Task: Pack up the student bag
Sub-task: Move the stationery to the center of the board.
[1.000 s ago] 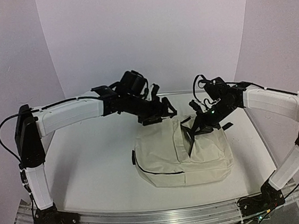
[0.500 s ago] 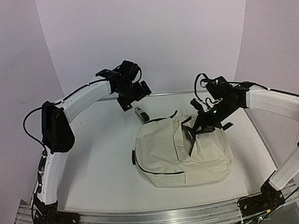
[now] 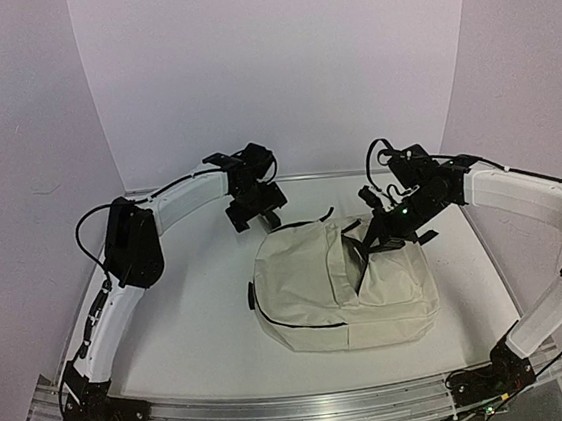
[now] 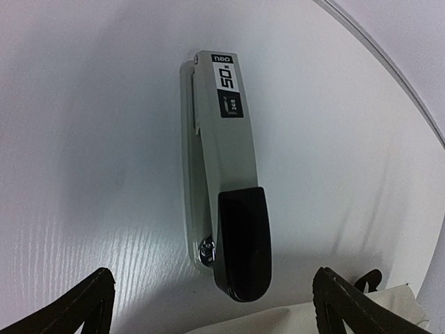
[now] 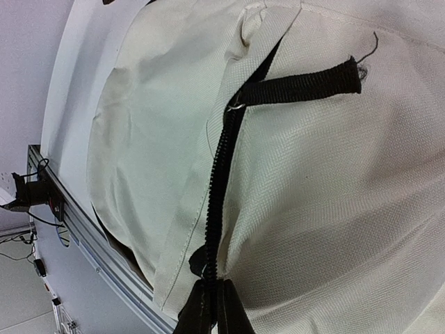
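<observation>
The student bag (image 3: 339, 285) is a cream-beige fabric backpack lying flat at the table's centre right. Its black zipper (image 5: 221, 160) and a black strap tab (image 5: 306, 85) show in the right wrist view. My right gripper (image 3: 378, 225) is at the bag's far edge; its fingers (image 5: 212, 309) are shut on the zipper line there. My left gripper (image 3: 254, 213) hovers at the back of the table, just left of the bag's far corner. It is open wide (image 4: 213, 278) above a grey stapler (image 4: 222, 167) with a black end, which lies flat on the table.
The white table (image 3: 191, 310) has a straight back edge with a metal rail along it. A corner of the bag (image 4: 389, 303) lies close to the stapler's black end. A metal rail (image 3: 302, 409) runs along the near edge.
</observation>
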Controlling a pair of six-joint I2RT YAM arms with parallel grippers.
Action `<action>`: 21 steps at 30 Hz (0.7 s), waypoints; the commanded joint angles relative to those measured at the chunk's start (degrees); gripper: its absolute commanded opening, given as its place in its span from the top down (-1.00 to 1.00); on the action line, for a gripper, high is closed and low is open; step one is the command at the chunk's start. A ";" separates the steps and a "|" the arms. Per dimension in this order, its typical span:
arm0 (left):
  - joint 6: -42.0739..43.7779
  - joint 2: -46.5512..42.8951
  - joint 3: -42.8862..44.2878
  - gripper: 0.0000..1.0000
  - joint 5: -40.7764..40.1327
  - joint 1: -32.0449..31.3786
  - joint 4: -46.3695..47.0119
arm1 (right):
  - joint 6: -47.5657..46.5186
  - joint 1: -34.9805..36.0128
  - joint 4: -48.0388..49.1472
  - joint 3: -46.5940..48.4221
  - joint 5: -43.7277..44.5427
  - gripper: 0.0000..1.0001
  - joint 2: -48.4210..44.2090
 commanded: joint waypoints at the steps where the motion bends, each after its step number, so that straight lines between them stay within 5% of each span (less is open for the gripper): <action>1: 0.16 2.94 2.93 -0.99 0.02 1.19 1.69 | -0.60 0.24 -1.66 -0.18 0.24 0.94 -1.80; 9: -0.21 6.42 4.19 -0.60 0.42 1.45 1.82 | -0.36 0.14 -1.59 -0.57 0.16 0.93 -1.86; 21: -0.30 -6.30 -11.05 0.06 -2.44 2.45 -6.60 | -0.50 0.12 -1.14 0.46 -0.47 0.92 -0.91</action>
